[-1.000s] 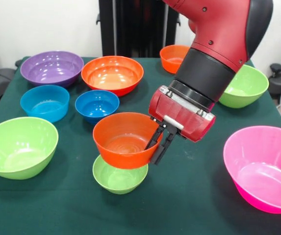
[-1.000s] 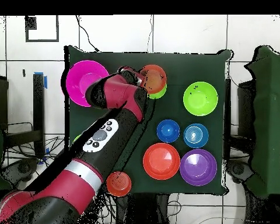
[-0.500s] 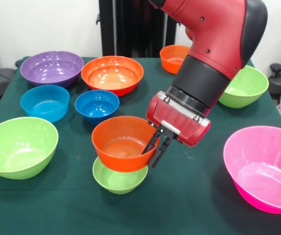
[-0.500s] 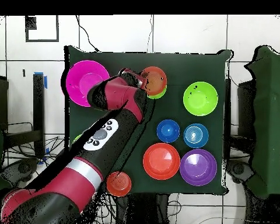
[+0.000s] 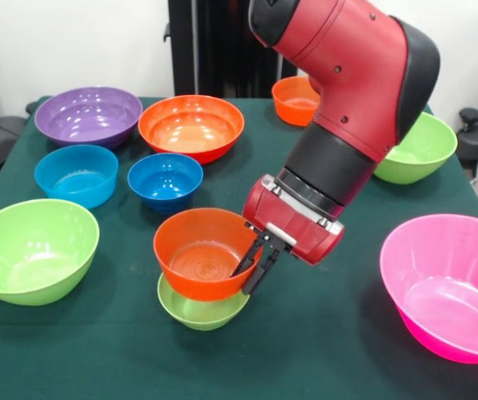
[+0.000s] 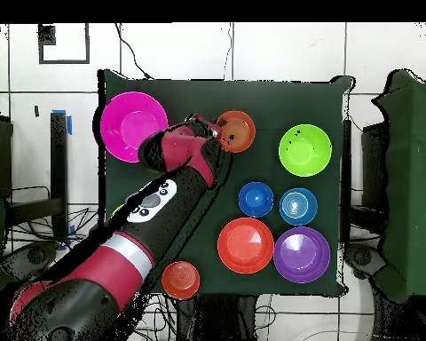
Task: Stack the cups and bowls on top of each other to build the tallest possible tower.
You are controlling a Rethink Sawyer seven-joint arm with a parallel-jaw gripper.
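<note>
Green table: hand clamped on orange bowl rim, no writing legible

Bowls, such as the orange bowl, appear as glossy, smooth plastic (highlights on rims). Table covering is matt dark green cloth. Arm shell is smooth, semi-gloss.

One camera sits low across the bench, close in, looking slantwise down at the bowls with the arm entering from 12 o'clock. The other hangs high above, looking straight down, farther off, taking in the whole bench and surrounding floor, the arm rising from 7 o'clock. Both share the green bench top, turned half round between them.
</note>
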